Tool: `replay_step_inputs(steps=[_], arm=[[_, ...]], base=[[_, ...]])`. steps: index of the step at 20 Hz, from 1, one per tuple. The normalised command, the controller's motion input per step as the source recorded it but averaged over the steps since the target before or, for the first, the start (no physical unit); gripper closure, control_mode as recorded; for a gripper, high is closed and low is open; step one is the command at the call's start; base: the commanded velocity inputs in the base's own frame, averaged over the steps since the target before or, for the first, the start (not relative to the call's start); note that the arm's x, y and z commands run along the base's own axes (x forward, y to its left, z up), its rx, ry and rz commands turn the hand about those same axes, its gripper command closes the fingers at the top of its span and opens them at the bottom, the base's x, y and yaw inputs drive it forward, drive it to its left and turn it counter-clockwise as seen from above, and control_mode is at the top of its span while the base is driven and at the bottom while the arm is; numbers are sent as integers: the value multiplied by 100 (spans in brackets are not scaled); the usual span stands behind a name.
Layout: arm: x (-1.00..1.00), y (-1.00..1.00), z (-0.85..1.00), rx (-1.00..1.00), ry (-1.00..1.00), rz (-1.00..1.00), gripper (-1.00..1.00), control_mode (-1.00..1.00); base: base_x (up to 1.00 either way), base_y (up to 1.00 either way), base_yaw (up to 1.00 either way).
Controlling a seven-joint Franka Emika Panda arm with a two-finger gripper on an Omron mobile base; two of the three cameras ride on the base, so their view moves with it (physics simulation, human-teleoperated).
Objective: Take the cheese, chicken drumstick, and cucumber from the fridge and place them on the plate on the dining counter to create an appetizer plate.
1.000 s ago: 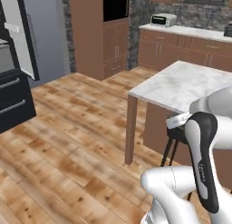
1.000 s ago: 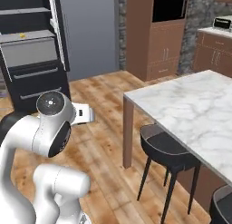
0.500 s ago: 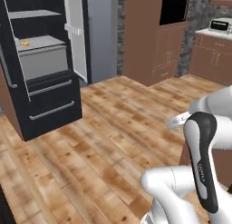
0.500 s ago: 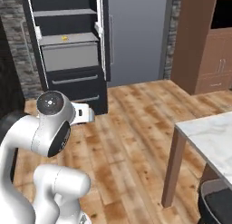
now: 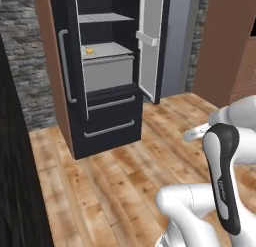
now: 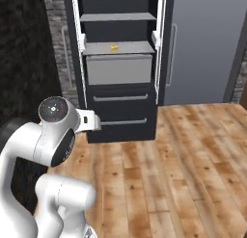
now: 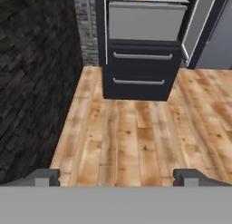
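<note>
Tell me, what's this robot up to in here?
It faces an open fridge across a wooden floor. The door stands open, and a small yellow thing, likely the cheese, sits on a grey shelf above the drawers. The gripper is open, holds nothing, and is well short of the fridge. Nothing has been picked up yet.

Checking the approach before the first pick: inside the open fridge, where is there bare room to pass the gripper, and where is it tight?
In the fridge, the light grey shelf is bare either side of the small yellow item, with open height up to the shelf above. It is tighter at the edges, by the white door bins. The open gripper hangs over bare wood floor.
</note>
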Motion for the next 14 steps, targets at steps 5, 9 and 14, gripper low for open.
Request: replay_step_inputs(steps=[5, 9, 14], arm=[[0, 0, 0, 0, 0, 0, -100, 100], [0, 0, 0, 0, 0, 0, -100, 100], [0, 0, 0, 0, 0, 0, -100, 100]], base=[[53, -15, 21], [32, -53, 15], [17, -61, 11]])
